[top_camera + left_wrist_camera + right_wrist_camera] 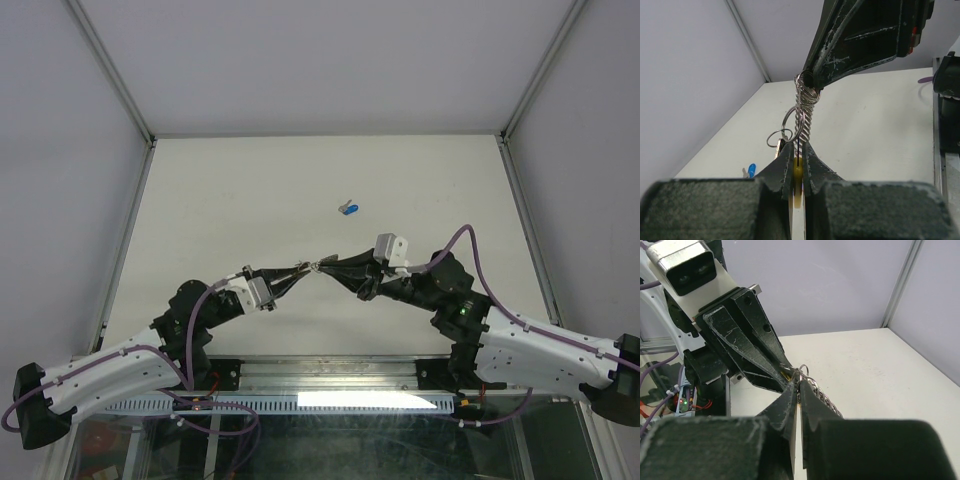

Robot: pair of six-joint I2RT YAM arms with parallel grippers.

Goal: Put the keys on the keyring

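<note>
The keyring (802,112), a silver ribbed coil with a yellow-headed key (798,170), is held in the air between both grippers. My left gripper (797,147) is shut on the yellow-headed key. My right gripper (799,382) is shut on the coil's other end (827,401). In the top view the two grippers (295,272) (328,266) meet tip to tip over the table's near middle. Two small split rings hang on the coil beside my left fingers. The blue-headed key (349,209) lies alone on the table; it also shows in the left wrist view (751,170).
The white table (250,190) is bounded by grey walls at the back and sides, with metal frame posts (112,72) in the corners. A metal rail (330,375) runs along the near edge between the arm bases.
</note>
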